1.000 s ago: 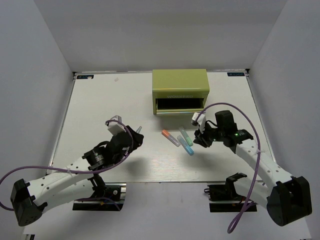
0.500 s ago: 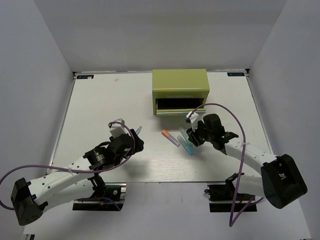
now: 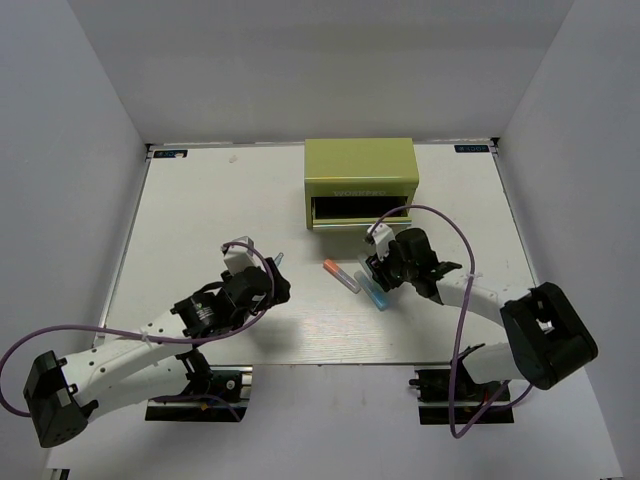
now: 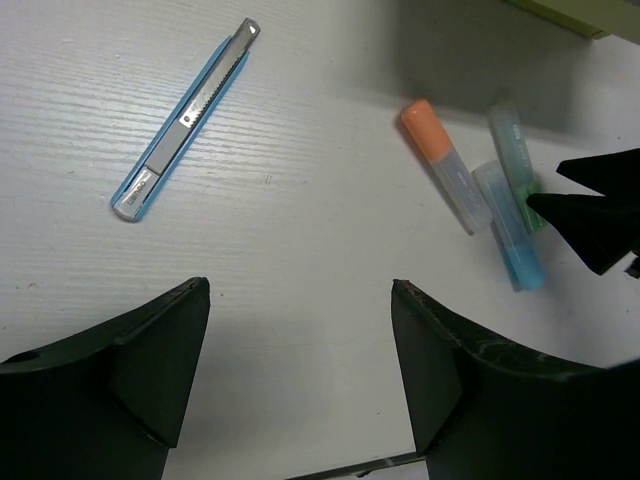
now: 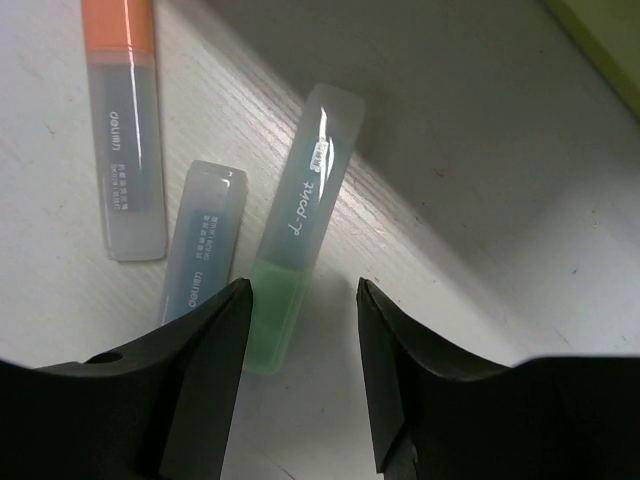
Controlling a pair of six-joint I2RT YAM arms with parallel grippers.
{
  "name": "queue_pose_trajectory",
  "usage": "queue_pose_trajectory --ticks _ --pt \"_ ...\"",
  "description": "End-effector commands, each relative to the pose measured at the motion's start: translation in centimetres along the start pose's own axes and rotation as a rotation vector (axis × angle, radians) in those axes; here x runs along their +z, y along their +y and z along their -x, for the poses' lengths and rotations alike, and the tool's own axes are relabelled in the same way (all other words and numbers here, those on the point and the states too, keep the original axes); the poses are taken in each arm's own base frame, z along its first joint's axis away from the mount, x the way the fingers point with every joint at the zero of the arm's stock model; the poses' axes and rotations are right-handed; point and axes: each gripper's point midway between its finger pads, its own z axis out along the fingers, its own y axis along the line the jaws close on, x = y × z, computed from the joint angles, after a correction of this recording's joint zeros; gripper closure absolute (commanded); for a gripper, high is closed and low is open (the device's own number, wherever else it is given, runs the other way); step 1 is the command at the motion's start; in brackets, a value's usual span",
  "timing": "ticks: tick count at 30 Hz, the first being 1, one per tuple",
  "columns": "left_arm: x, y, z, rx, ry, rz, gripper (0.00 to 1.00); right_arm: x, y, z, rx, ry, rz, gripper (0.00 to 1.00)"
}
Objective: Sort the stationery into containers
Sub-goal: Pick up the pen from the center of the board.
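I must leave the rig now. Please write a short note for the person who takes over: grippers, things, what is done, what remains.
Left gripper: open, empty, above the table, the blue cutter knife ahead of it.
Right gripper: open, straddling the green end of the green-tipped pen, not closed on it.
Things: the orange-tipped pen, blue pen and green-tipped one lie together on the table before the green chest; the cutter lies apart, to their left.
Done: the chest's drawer is open; its inside is too dark to judge.
Left: all four items to put away.

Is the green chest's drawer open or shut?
Open: the drawer juts forward from the chest, its dark interior showing from above.
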Motion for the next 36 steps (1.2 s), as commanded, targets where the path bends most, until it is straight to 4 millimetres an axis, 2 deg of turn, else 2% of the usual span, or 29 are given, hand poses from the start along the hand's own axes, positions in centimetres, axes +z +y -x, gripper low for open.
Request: queue_pose_trajectory --ticks 1,5,6,7,11,14,22,25,26,27,29,30,33,34,35,36 --pt "-0.5 -1.7 1.6 -0.009 -0.044 -0.071 0.17 0.5 -1.2 3.3 -0.005 -0.071 -0.046 0.47" --pt "-0.7 -1.8 1.8 -0.014 -0.050 -0.078 0.17 1.3 -0.8 3.1 -0.016 -0.031 -0.026 0.47" --pt "-0.7 -1.6 1.6 -0.008 -0.043 -0.070 0.17 1.5 -0.5 2.0 -0.011 0.017 -0.012 0.47" --pt "-0.7 -1.4 1.5 -0.004 -0.039 -0.063 0.17 1.8 -0.4 2.3 -0.015 0.024 -0.005 0.47" --pt "-1.0 -1.3 1.9 -0.009 -0.051 -0.065 0.17 2.4 0.2 1.1 -0.011 0.089 0.015 0.47" --pt "-1.0 -1.0 1.9 -0.010 -0.059 -0.060 0.17 2.3 0.5 0.8 -0.029 0.103 0.016 0.47" --pt "-1.0 -1.1 2.0 -0.012 -0.071 -0.076 0.15 1.9 1.1 -1.7 -0.040 0.165 0.011 0.49" --pt "-1.1 -1.6 2.2 -0.012 -0.076 -0.097 0.14 1.8 1.5 -2.5 -0.037 0.180 0.021 0.60" --pt "-1.1 -2.1 2.3 -0.020 -0.077 -0.114 0.12 1.6 1.5 -2.3 -0.037 0.173 0.023 0.69" --pt "-0.9 -2.4 2.4 -0.025 -0.082 -0.121 0.10 1.3 1.8 -3.0 -0.034 0.197 0.040 0.72" --pt "-0.9 -3.0 2.4 -0.044 -0.077 -0.140 0.07 0.9 2.2 -2.9 -0.040 0.194 0.063 0.83" --pt "-0.7 -3.4 2.3 -0.060 -0.067 -0.151 0.05 0.7 2.4 -2.8 -0.041 0.194 0.080 0.86" --pt "-0.4 -4.7 2.1 -0.126 -0.053 -0.191 0.03 -0.3 3.2 -1.5 -0.082 0.164 0.139 0.94" --pt "-0.5 -5.4 2.2 -0.154 -0.057 -0.225 0.03 -0.9 3.9 -0.3 -0.112 0.120 0.188 0.94" --pt "-0.1 -5.6 2.0 -0.194 -0.051 -0.224 0.03 -1.5 4.3 -0.3 -0.125 0.128 0.211 0.96" --pt "0.1 -6.0 1.8 -0.218 -0.041 -0.232 0.03 -2.6 4.8 1.3 -0.181 0.065 0.249 0.96"
